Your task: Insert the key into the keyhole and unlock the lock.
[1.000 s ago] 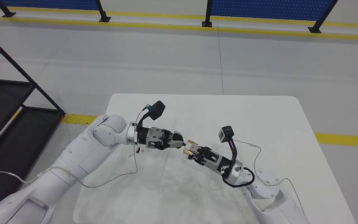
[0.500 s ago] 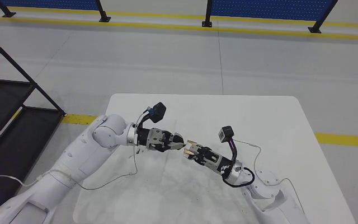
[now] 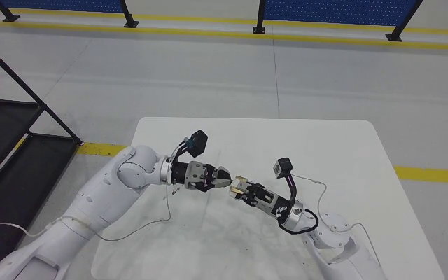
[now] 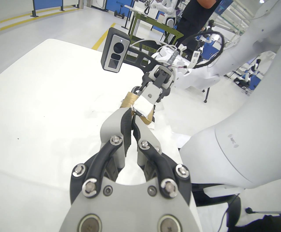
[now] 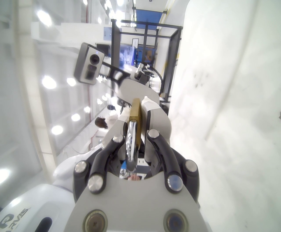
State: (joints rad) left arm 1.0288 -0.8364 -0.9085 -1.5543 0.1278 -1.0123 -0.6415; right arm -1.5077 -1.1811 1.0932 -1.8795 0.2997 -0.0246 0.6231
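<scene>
One lock (image 4: 131, 99) is held over the white tabletop (image 3: 336, 147), well apart from every edge, with broad surface toward 12 and 3 o'clock. Two grippers meet there. The right gripper (image 5: 137, 108), at the lock's 4 o'clock, clamps the blocky brass body; the curved chrome shackle (image 5: 131, 140) points toward its wrist. The left gripper (image 4: 132, 114), at 9 o'clock, presses its black ribbed pads (image 4: 126, 123) together at the lock; whether they pinch a key is hidden.

We see a robotics lab hall: a pale floor (image 3: 210, 77) with yellow lines (image 3: 420, 173), blue barriers (image 3: 336, 8), a white work table (image 3: 336, 147) and other robots (image 4: 170, 18) behind.
</scene>
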